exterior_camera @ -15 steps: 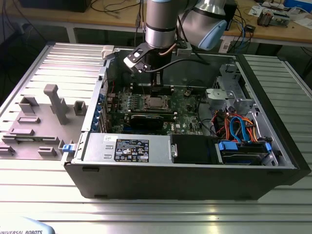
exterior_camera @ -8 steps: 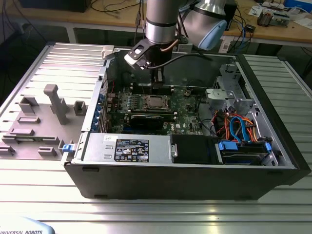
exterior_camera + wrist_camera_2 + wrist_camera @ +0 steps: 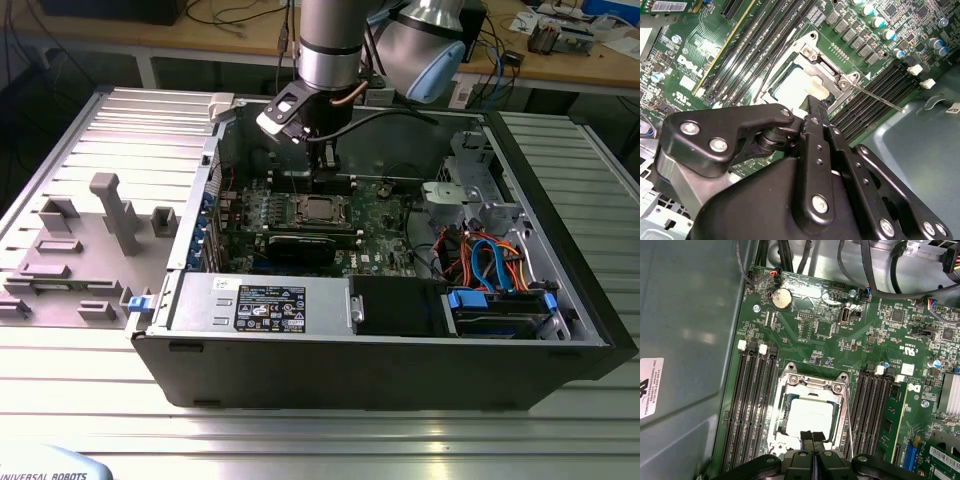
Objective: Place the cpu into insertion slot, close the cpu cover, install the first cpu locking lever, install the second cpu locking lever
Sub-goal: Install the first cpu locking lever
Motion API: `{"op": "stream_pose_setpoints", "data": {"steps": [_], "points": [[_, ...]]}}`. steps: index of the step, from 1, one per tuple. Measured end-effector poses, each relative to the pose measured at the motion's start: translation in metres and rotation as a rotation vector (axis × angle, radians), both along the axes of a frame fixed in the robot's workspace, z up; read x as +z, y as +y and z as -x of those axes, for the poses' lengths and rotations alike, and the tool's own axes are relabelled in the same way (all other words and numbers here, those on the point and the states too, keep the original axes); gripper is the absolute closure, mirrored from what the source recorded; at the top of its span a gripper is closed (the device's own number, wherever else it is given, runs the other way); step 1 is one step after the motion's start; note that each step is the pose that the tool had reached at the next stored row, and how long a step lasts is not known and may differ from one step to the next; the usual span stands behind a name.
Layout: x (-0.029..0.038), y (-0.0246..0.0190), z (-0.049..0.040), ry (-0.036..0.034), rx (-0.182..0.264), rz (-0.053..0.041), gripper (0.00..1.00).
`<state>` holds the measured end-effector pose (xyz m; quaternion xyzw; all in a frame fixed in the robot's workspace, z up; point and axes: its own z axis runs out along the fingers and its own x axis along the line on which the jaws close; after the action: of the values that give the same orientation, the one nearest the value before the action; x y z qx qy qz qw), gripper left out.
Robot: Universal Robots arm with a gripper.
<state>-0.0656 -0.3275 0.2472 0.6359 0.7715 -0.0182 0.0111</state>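
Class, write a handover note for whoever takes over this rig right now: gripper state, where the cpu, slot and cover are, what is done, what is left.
The gripper is shut, holding nothing, its tips at the edge of the cpu cover.
The cpu sits in the insertion slot on the green motherboard.
Done: cpu placed; cover looks closed over it.
Left: both locking levers; one thin lever juts free beside the socket, apparently unlatched.

Bright even light, glare on the cpu (image 3: 792,82)
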Motion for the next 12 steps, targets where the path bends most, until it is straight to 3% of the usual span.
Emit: {"op": "stream_pose_setpoints", "data": {"steps": [8,10,12], "points": [[0.0000,0.0000,0.0000,0.0000,0.002,0.0000,0.89],[0.0089,0.0000,0.0016,-0.0410,0.002,0.0010,0.89],[0.0089,0.0000,0.0016,-0.0412,0.002,0.0011,0.89]]}}
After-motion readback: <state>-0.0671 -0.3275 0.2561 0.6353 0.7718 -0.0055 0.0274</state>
